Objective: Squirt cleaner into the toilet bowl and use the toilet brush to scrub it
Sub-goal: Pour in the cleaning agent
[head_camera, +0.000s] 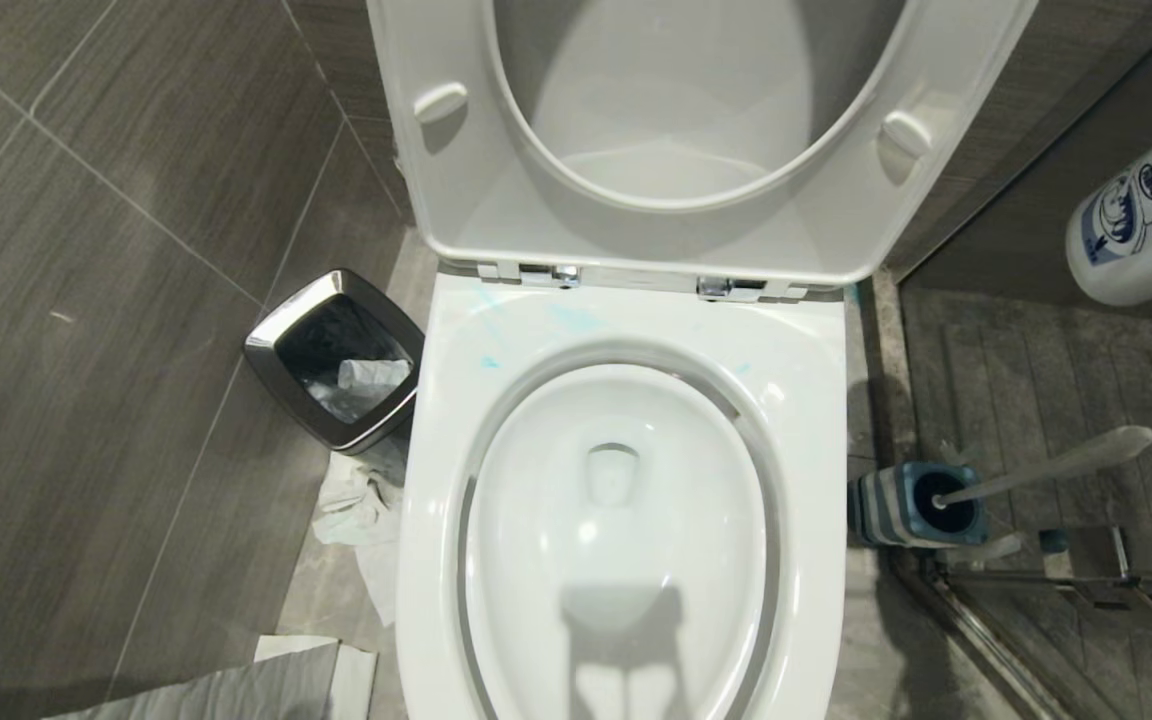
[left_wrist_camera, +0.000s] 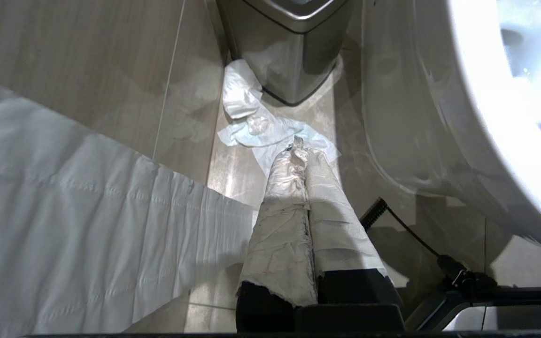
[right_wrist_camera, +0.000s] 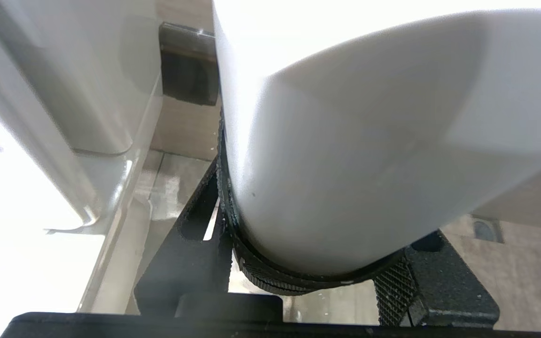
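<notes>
The toilet bowl (head_camera: 816, 450) fills the middle of the head view, seat and lid (head_camera: 456, 200) raised, with faint blue smears on the back of the rim. To its right the toilet brush (head_camera: 1046, 468) stands in its blue-and-grey holder (head_camera: 911, 505). A white bottle with a blue label (head_camera: 1136, 230) hangs at the upper right edge. In the right wrist view my right gripper (right_wrist_camera: 320, 206) is shut on this bottle (right_wrist_camera: 345, 141); its cap is out of view. My left gripper (left_wrist_camera: 298, 148), its fingers wrapped in white, is shut and hangs low beside the bowl's outer wall (left_wrist_camera: 439, 117).
A chrome-rimmed square bin (head_camera: 336, 355) stands left of the toilet, with crumpled tissue (head_camera: 356, 505) on the floor by it. A white pleated thing stands at the lower left. A metal door track (head_camera: 1036, 580) runs along the floor on the right.
</notes>
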